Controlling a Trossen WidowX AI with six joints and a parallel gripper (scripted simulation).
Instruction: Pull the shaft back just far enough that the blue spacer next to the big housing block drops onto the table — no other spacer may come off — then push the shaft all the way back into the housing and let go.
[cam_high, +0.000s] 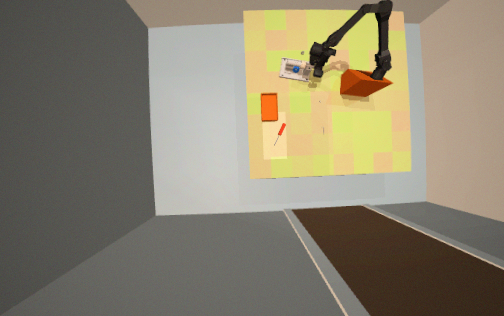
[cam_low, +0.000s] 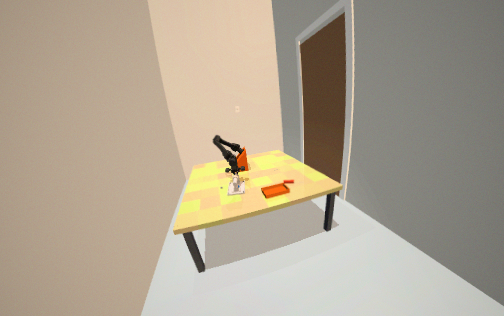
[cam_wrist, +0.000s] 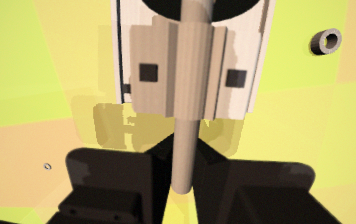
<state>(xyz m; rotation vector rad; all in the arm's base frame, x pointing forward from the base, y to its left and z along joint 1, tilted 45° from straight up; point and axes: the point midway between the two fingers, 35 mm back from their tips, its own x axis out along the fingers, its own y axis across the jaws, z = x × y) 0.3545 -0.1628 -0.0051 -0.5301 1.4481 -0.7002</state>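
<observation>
My gripper (cam_wrist: 183, 137) is shut on the grey shaft (cam_wrist: 182, 172) near its free end, which sticks out below the fingers. The shaft passes into a beige block (cam_wrist: 147, 97) on the white fixture (cam_high: 285, 75) (cam_low: 236, 192). In the wrist view, a dark round shape (cam_wrist: 230, 9) shows behind the shaft beyond the block. The blue spacer (cam_high: 296, 69) shows as a small blue spot over the middle of the fixture in the top view. Whether it is on the shaft or lies loose cannot be told. The other spacers cannot be made out.
A grey ring (cam_wrist: 326, 41) (cam_high: 302, 52) (cam_low: 221, 188) lies beside the fixture, and a tiny ring (cam_wrist: 47, 166) lies on the other side. An orange tray (cam_high: 269, 107) (cam_low: 275, 190), a red-handled screwdriver (cam_high: 282, 129) and an orange wedge (cam_high: 359, 85) are also on the table.
</observation>
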